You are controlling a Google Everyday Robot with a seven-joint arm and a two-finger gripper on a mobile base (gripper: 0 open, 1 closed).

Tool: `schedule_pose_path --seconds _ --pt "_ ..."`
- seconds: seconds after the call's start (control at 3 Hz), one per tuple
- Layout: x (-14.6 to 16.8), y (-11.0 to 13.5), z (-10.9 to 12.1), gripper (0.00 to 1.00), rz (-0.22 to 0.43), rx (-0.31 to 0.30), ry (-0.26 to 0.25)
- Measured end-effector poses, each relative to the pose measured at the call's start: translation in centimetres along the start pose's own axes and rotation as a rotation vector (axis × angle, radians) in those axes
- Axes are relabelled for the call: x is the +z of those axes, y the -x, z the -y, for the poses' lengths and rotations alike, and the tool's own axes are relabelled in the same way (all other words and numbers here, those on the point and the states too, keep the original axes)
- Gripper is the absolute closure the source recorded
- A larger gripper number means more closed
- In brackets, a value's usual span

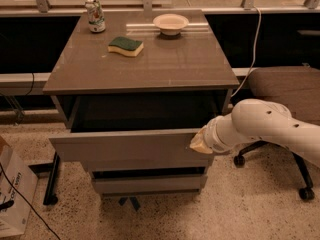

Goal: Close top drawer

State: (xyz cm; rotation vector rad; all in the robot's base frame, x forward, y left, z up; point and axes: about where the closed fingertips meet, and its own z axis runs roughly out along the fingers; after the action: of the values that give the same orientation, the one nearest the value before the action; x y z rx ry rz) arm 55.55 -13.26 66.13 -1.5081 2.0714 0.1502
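Across the bottom of the view a speckled floor is seen, and on it a grey cabinet is stood, topped by a flat, bare-fronted tabletop. Directly beneath that top, the top drawer is found pulled out towards the camera. Its shadowed inside is exposed between the tabletop's edge and the plain grey front, which is held well forward of the cabinet's frame.

From the right edge a white robot arm is extended leftwards and slightly downwards. It is passed in front of a brown padded office chair, which is parked on castors just beside the cabinet. Below the open drawer a narrower, shorter grey drawer front is seen, set back beneath it. At the lower left a cardboard box is cut off by the frame edge, and a dark cable is run across the floor beside it.

The gripper, pale beige at its tip, is placed against the right end of the top drawer's front, near its upper edge. Contact appears to be made there, but how far the gripper is open cannot be told, and nothing is seen to be held in it.

On the tabletop a green and yellow sponge is laid left of centre. A small pale bowl is set near the back edge, and a drinks can is stood upright at the back left corner.
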Motion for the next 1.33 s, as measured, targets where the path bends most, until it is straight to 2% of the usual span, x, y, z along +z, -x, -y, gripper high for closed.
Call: schedule_pose_path --seconds 0.33,1.33 --pt "0.06 0.03 -0.08 0.84 0.000 -0.001 0.002" --pt "0.28 0.21 -0.30 0.14 0.000 -0.005 0.007"
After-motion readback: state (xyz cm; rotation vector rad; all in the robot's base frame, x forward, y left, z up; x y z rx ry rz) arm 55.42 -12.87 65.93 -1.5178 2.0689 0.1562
